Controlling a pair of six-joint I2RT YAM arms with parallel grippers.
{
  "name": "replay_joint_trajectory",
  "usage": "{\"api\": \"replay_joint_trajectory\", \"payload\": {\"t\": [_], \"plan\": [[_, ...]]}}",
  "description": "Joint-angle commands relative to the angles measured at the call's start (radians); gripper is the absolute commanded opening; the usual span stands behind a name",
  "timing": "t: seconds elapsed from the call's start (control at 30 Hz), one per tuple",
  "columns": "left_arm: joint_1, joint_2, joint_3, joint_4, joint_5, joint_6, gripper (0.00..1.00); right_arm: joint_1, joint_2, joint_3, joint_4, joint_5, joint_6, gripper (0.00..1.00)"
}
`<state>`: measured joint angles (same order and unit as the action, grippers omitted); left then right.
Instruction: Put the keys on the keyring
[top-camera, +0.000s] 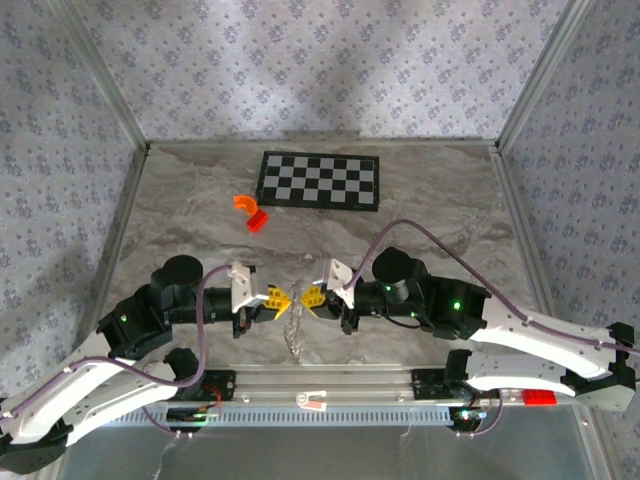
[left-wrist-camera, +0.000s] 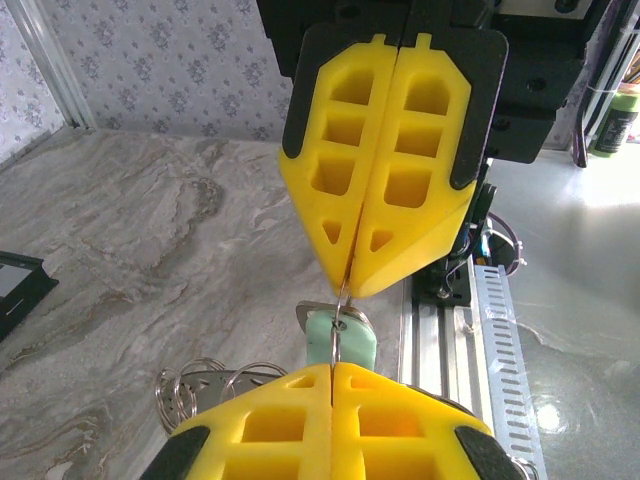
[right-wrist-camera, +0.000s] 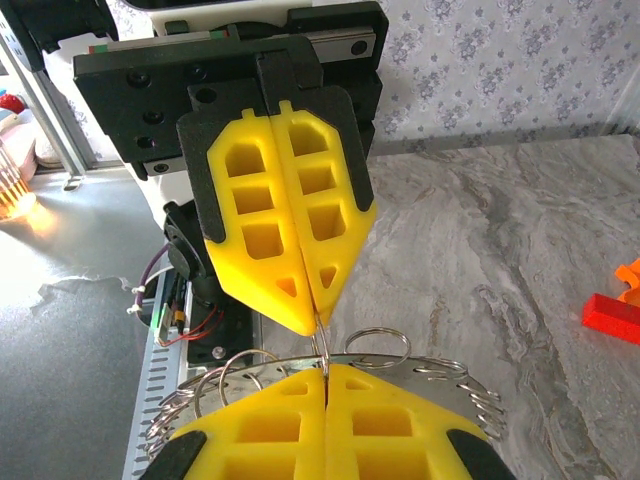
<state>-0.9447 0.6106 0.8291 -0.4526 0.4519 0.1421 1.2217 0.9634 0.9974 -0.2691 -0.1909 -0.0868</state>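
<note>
My two grippers meet tip to tip near the table's front edge, left gripper (top-camera: 278, 297) and right gripper (top-camera: 312, 298). Both are shut on one thin wire of the keyring (top-camera: 293, 330), whose silvery loops dangle below them. In the left wrist view my left gripper (left-wrist-camera: 333, 368) pinches the wire from below and the right gripper (left-wrist-camera: 347, 288) from above. The pale teal key (left-wrist-camera: 358, 345) hangs right behind the wire, which crosses its hole. In the right wrist view my right gripper (right-wrist-camera: 326, 370) and the left gripper (right-wrist-camera: 313, 325) clamp the same wire, with the keyring's loops (right-wrist-camera: 370, 345) spread behind.
A black-and-white checkerboard (top-camera: 320, 180) lies at the back of the table. An orange curved piece (top-camera: 246, 203) and a red piece (top-camera: 257, 222) sit in front of it, left of centre. The slotted metal rail (top-camera: 330, 395) runs along the near edge.
</note>
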Motion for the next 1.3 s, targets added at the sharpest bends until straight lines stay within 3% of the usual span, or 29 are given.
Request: {"api": "replay_joint_trajectory", "payload": {"t": [0.0, 1.27], "plan": [[-0.008, -0.005, 0.022, 0.056, 0.018, 0.005, 0.0, -0.004, 0.009, 0.001, -0.006, -0.021, 0.01, 0.0], [-0.008, -0.015, -0.021, 0.158, 0.028, -0.067, 0.0, -0.008, 0.018, 0.003, 0.005, -0.033, 0.004, 0.0]]}}
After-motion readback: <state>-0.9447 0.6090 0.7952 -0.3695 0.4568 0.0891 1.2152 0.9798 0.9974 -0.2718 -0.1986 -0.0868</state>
